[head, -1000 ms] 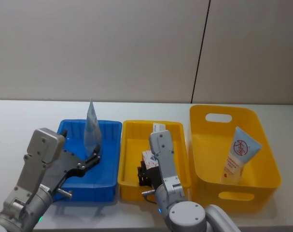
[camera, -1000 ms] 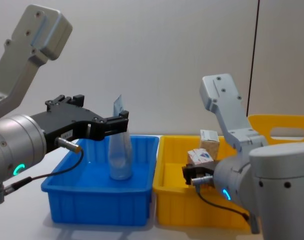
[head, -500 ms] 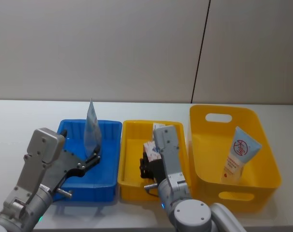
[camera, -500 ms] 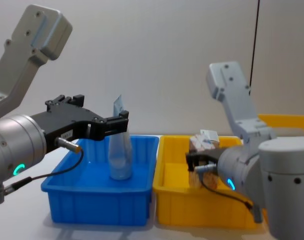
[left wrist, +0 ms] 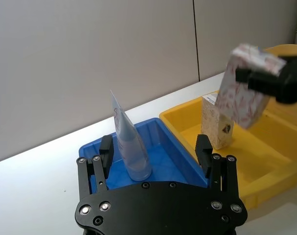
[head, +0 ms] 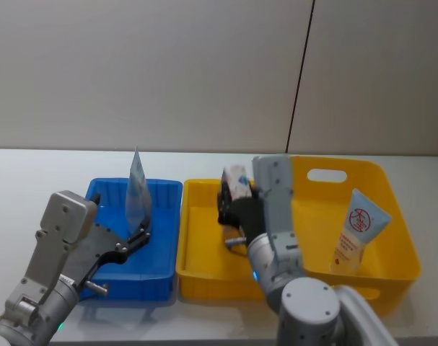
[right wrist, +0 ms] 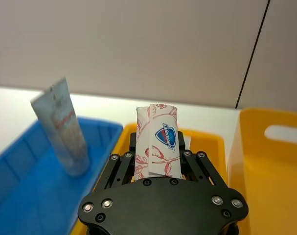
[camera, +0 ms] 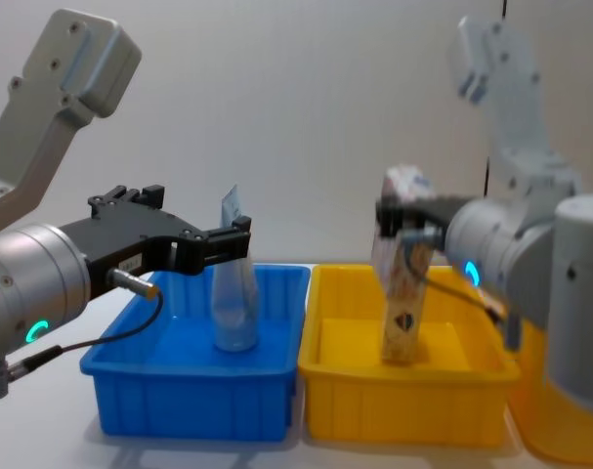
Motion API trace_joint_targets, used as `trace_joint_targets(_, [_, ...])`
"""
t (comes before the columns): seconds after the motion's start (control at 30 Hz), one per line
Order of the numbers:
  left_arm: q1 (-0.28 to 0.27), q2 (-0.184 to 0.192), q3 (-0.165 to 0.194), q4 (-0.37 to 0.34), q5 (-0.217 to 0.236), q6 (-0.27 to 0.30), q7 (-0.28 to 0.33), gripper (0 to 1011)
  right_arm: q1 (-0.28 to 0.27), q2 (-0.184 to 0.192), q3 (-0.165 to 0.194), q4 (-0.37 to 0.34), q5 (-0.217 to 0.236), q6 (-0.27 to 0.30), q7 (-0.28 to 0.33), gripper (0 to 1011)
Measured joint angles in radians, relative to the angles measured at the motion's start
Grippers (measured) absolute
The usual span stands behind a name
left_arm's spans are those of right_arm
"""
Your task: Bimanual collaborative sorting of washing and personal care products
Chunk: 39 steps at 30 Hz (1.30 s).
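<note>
A pale-blue tube (head: 137, 189) stands upright in the blue bin (head: 158, 270). My left gripper (head: 141, 231) is open beside it, with the tube (left wrist: 126, 147) just ahead of the spread fingers (left wrist: 106, 146). My right gripper (head: 237, 198) is shut on a white carton with red print (head: 235, 180) and holds it high over the middle yellow bin (head: 197, 270). In that bin stands a beige carton (camera: 402, 327), directly below the held carton (camera: 405, 200). A second tube with a red round logo (head: 359, 229) leans inside the large yellow bin (head: 334, 173).
The three bins stand side by side near the table's front edge: blue on the left, small yellow in the middle, large yellow with handle slots on the right. Bare white table (head: 38, 180) lies behind and to the left. A grey wall rises behind.
My right gripper has risen with the white carton, from low inside the middle yellow bin to well above its rim and slightly rightward. The left arm and the standing tube have not moved.
</note>
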Motion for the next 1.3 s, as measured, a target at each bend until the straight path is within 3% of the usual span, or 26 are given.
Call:
trace_joint_targets(0.3, [0.0, 0.0, 0.0, 0.0, 0.0, 0.0, 0.0, 1001, 0.001, 0.005, 0.046, -0.085, 0.032, -0.062, 0.02, 355])
trace_joint_targets(0.57, [0.0, 0.0, 0.0, 0.0, 0.0, 0.0, 0.0, 1001, -0.012, 0.024, 0.131, -0.198, 0.064, -0.1, 0.022, 350])
trace_joint_targets(0.63, [0.0, 0.0, 0.0, 0.0, 0.0, 0.0, 0.0, 1001, -0.014, 0.025, 0.135, -0.204, 0.065, -0.101, 0.02, 350])
trace_joint_targets(0.67, [0.0, 0.0, 0.0, 0.0, 0.0, 0.0, 0.0, 1001, -0.021, 0.032, 0.159, -0.232, 0.068, -0.098, 0.014, 350])
trace_joint_targets(0.97, [0.0, 0.0, 0.0, 0.0, 0.0, 0.0, 0.0, 1001, -0.058, 0.059, 0.223, -0.317, 0.074, -0.029, -0.001, 350])
trace_joint_targets(1.3, [0.0, 0.0, 0.0, 0.0, 0.0, 0.0, 0.0, 1001, -0.097, 0.107, 0.247, -0.363, 0.082, 0.068, 0.04, 350])
